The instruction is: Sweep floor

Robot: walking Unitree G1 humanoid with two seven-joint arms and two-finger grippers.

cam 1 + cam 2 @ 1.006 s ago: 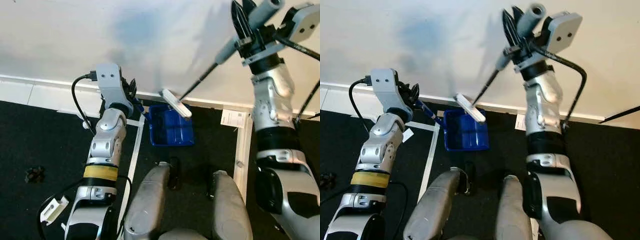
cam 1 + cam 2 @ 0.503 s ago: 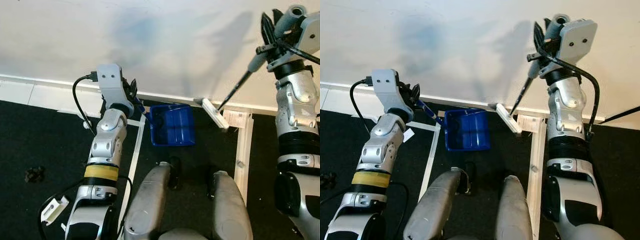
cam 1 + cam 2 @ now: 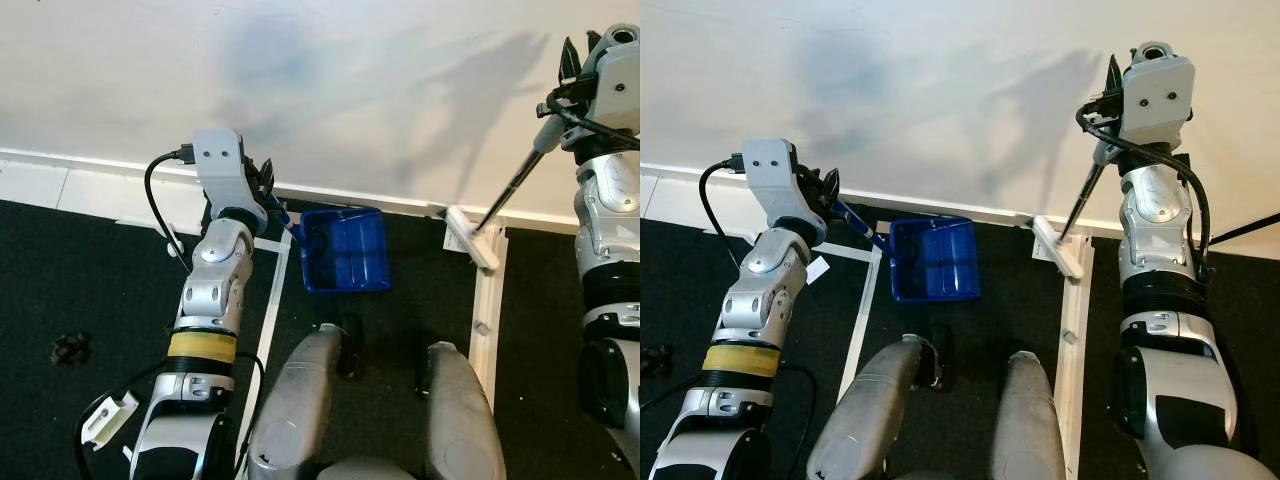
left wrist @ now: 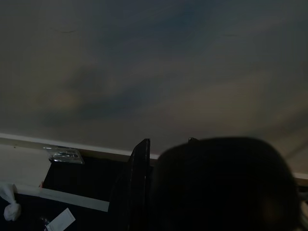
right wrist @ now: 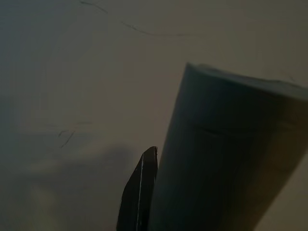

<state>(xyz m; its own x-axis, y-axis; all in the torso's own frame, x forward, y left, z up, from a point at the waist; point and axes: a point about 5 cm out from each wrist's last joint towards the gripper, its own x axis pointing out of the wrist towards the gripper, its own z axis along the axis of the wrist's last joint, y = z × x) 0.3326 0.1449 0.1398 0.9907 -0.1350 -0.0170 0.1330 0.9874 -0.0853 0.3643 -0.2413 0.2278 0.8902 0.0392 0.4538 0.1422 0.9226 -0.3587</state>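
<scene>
The right claw (image 3: 1108,88), clamped on the one broom (image 3: 1058,246), has swung it right of the one dustpan (image 3: 932,262), whose handle the left claw (image 3: 826,188) grips.

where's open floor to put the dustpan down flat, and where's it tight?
Free: the dark floor between the white tape line and the small debris clump. Also the strip between the dustpan and the brush head. Tight: nearer in, by the robot's legs, and along the baseboard where the left gripper holds the dustpan handle.
</scene>
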